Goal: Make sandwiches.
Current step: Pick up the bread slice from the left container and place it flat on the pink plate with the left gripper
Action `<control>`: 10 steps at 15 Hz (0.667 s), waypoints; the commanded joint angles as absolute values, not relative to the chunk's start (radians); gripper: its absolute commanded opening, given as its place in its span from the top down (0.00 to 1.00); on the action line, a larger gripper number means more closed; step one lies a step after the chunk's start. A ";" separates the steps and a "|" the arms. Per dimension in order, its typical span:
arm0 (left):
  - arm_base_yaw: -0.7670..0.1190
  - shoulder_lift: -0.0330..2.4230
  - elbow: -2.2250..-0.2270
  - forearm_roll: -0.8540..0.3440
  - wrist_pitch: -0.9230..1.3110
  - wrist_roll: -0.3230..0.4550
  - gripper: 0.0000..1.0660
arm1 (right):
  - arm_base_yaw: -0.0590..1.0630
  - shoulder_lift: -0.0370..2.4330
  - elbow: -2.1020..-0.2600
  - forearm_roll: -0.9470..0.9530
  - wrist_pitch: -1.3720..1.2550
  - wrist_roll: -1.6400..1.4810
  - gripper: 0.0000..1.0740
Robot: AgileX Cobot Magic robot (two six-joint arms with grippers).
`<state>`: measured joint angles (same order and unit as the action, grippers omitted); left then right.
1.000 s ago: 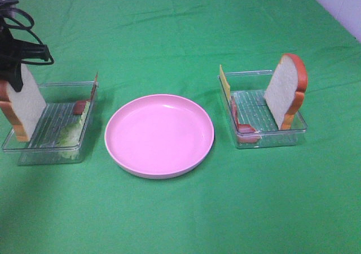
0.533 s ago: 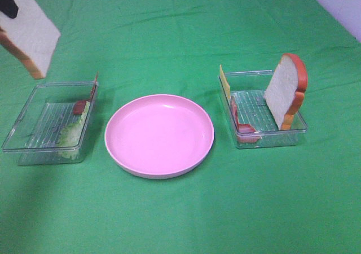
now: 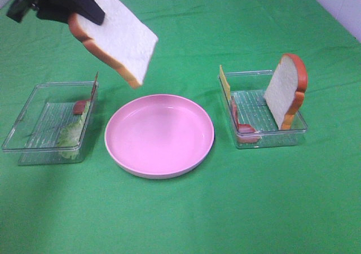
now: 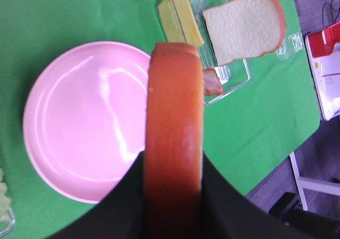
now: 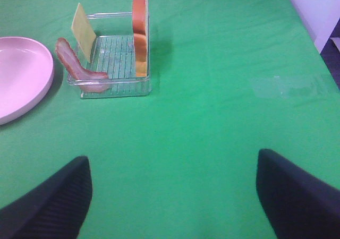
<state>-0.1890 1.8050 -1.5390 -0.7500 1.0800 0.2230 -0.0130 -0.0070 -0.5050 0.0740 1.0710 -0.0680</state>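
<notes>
My left gripper (image 3: 84,14) is shut on a white bread slice (image 3: 118,39) with an orange-brown crust, holding it tilted in the air above the far left edge of the pink plate (image 3: 159,134). In the left wrist view the slice's crust (image 4: 175,133) sits between the dark fingers (image 4: 125,202), with the plate (image 4: 85,122) below. A second bread slice (image 3: 286,90) stands upright in the right tray (image 3: 271,139), beside yellow cheese (image 3: 225,83) and bacon (image 3: 243,127). My right gripper (image 5: 172,196) is open over bare cloth, well short of that tray (image 5: 114,87).
The left clear tray (image 3: 34,149) holds pale green lettuce (image 3: 72,132) and a bacon piece (image 3: 80,106) along its right wall. A green cloth (image 3: 186,214) covers the table. Off the table's edge the left wrist view shows a red and white object (image 4: 329,69).
The left gripper has lifted the bread slice out of the left tray and carried it up and to the right, toward the plate. The right side is unchanged.
</notes>
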 commanded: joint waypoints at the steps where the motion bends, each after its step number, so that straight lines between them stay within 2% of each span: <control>1: -0.255 1.870 -1.532 -0.772 1.061 0.229 1.00 | -0.017 -0.020 -0.503 0.074 1.059 -0.082 0.26; 4: -0.323 1.973 -1.532 -0.771 1.003 0.201 1.00 | -0.017 -0.020 -0.503 0.074 1.059 -0.082 0.26; 7: -0.341 2.068 -1.532 -0.772 0.982 0.158 1.00 | -0.017 -0.020 -0.503 0.074 1.059 -0.082 0.26; 10: -0.341 2.107 -1.532 -0.779 0.982 0.158 1.00 | -0.017 -0.020 -0.503 0.074 1.059 -0.082 0.26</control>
